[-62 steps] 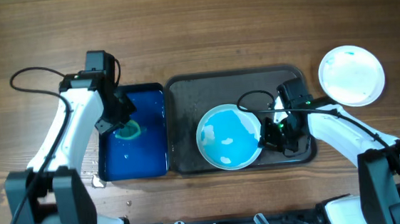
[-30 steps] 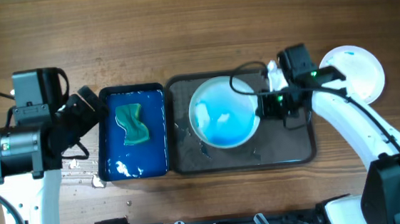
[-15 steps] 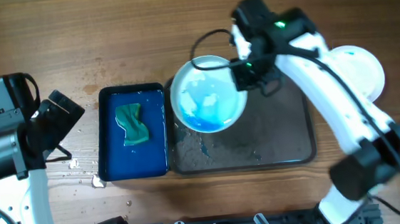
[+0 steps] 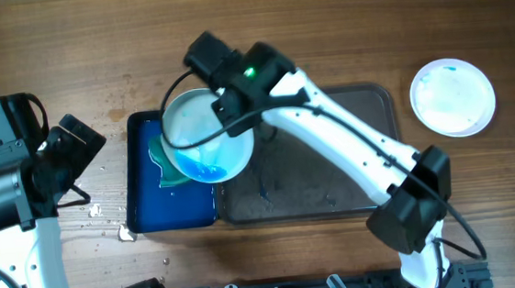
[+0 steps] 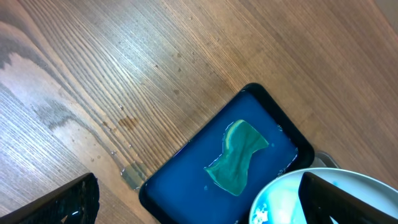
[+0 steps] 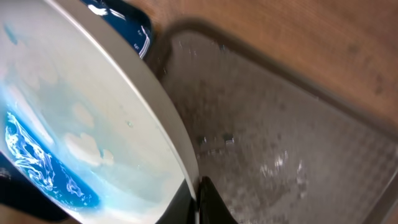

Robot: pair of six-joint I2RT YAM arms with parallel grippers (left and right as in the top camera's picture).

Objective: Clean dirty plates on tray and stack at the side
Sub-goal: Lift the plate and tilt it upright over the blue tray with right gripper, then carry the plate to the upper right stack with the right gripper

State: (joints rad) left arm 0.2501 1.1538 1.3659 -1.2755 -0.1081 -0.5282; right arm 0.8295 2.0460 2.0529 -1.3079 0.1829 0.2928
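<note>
Right wrist view: one dark finger [image 6: 209, 200] sits against the underside of the dirty plate's [image 6: 74, 118] rim. The other finger is visible in front of the plate's face.

- Overhead: right gripper [image 4: 228, 103] is clamped on the far rim of the dirty plate, which is lifted off any surface and tilted.
- Plate face is white with pale blue smears. Deep blue liquid is pooled along the low edge, the side away from the gripper.
- Directly under the plate is the right half of the blue tray [image 4: 147, 203], filled with blue liquid.
- The green sponge [image 5: 238, 157] lies flat in that tray, just beyond the plate's low edge and partly covered by it from above.
- On the gripper's arm side, just beside the blue tray, is the grey tray [image 4: 291, 198]. It is wet and speckled, with a thin blue streak near its left part.
- Further out along the arm, past the grey tray's far-right corner, a second plate [image 4: 453, 97] rests flat on the table [image 4: 340, 27]. It is mostly white with faint blue traces.
- Farthest the other way, left gripper [image 4: 72, 151] hangs over bare wood left of the blue tray, fingers spread wide and gripping nothing.
- Water droplets [image 4: 97, 212] lie on the wood below it.
</note>
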